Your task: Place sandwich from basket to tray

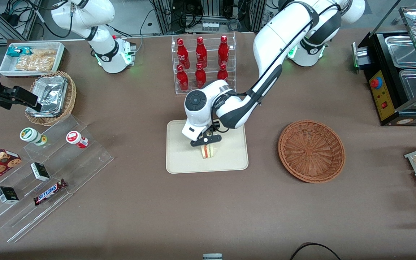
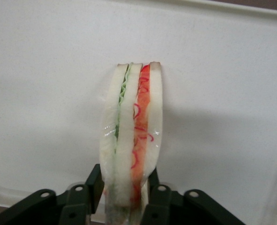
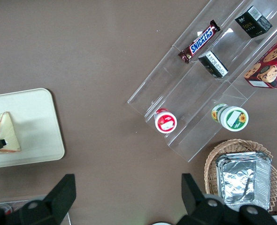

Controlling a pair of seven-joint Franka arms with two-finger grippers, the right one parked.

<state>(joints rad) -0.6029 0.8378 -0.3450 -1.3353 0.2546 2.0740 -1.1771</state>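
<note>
The sandwich [image 1: 208, 151] is a pale bread wedge with red and green layers. It stands on edge on the cream-beige tray [image 1: 229, 159], near the tray's middle. My left gripper [image 1: 207, 142] is directly above it, shut on the sandwich. In the left wrist view the black fingers [image 2: 95, 180] press both sides of the sandwich [image 2: 131, 136] over the tray [image 2: 223, 70]. The reddish-brown wicker basket [image 1: 311, 150] sits beside the tray toward the working arm's end and has nothing in it. The right wrist view also shows the sandwich [image 3: 4, 133] on the tray [image 3: 40, 122].
A clear rack of red bottles [image 1: 202, 63] stands farther from the front camera than the tray. Clear acrylic steps with snacks [image 1: 45, 169], a foil-lined basket [image 1: 51, 97] and a white snack bin [image 1: 31, 57] lie toward the parked arm's end. A food warmer [image 1: 399, 76] stands toward the working arm's end.
</note>
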